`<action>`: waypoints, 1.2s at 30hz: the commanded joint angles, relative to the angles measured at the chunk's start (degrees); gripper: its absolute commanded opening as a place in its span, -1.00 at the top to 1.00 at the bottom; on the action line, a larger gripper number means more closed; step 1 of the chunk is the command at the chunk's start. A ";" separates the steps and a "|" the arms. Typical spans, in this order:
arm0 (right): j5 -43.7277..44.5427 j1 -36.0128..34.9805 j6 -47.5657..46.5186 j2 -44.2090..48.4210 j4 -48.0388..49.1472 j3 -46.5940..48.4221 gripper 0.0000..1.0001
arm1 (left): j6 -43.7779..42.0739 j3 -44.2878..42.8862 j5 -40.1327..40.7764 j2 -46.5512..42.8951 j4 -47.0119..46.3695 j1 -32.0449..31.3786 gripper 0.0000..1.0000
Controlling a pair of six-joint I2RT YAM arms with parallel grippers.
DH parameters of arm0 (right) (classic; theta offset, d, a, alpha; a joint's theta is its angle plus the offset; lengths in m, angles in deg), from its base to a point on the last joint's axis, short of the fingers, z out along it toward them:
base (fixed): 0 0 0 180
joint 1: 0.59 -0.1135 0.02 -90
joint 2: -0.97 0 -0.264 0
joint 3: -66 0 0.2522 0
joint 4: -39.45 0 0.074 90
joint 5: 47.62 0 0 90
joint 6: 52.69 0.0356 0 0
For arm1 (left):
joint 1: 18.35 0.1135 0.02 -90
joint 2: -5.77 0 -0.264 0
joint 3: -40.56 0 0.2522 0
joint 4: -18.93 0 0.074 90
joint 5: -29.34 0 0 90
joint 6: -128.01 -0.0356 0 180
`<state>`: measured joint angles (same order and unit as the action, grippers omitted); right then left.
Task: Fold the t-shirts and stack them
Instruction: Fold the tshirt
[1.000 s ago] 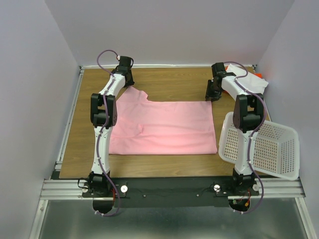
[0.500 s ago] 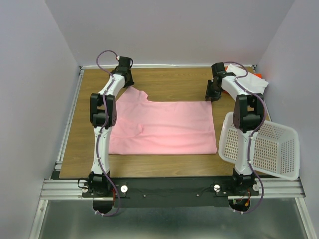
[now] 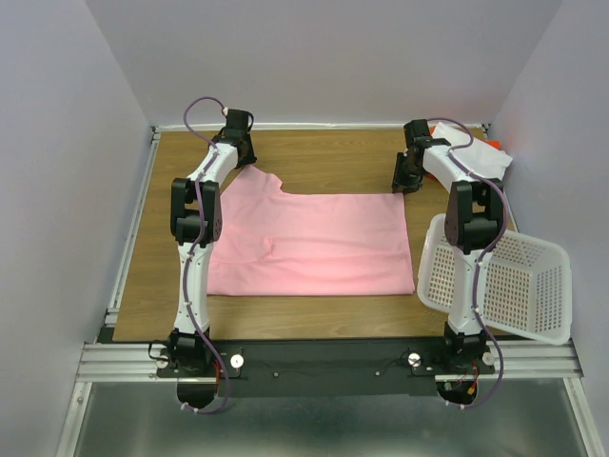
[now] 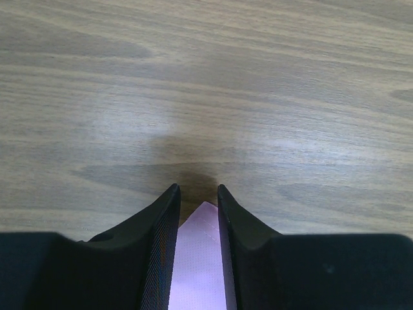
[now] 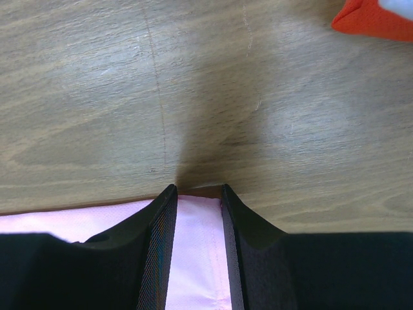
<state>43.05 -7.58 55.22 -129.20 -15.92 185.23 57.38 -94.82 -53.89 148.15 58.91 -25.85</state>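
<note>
Barely any change since earlier frame. Pink shirt [image 3: 314, 243] flat, mid-frame. Left claw [image 4: 197, 196] and right claw [image 5: 198, 192] part-open astride its upper corners, not pinching. Cloth light, limp, slippery; pinch corners

Soft, even overhead light; the top view is sharp. In the 2 wrist views the black fingers [image 4: 161, 252] blur close up, shadowing the counter [image 4: 206, 77] amid pale glare.
</note>
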 commanded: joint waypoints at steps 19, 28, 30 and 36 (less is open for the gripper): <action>-2.69 0.13 0.11 -0.61 -0.67 -0.97 0.19 | -1.45 -3.27 -2.46 1.75 8.15 -0.58 0.79; -2.86 0.13 0.19 -0.52 -0.76 0.00 0.22 | -1.89 -0.72 -3.43 -0.26 6.66 -0.58 1.00; -2.69 0.13 0.46 -0.79 -0.85 0.70 0.41 | -1.45 -0.81 -3.34 -1.14 5.78 -0.32 1.00; -2.51 0.04 0.28 -1.31 -0.85 2.63 0.71 | 0.75 -2.83 -4.92 -2.29 3.49 0.30 1.00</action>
<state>41.45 -7.60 55.40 -129.22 -16.05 185.47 56.60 -96.64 -56.39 148.20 63.39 -25.94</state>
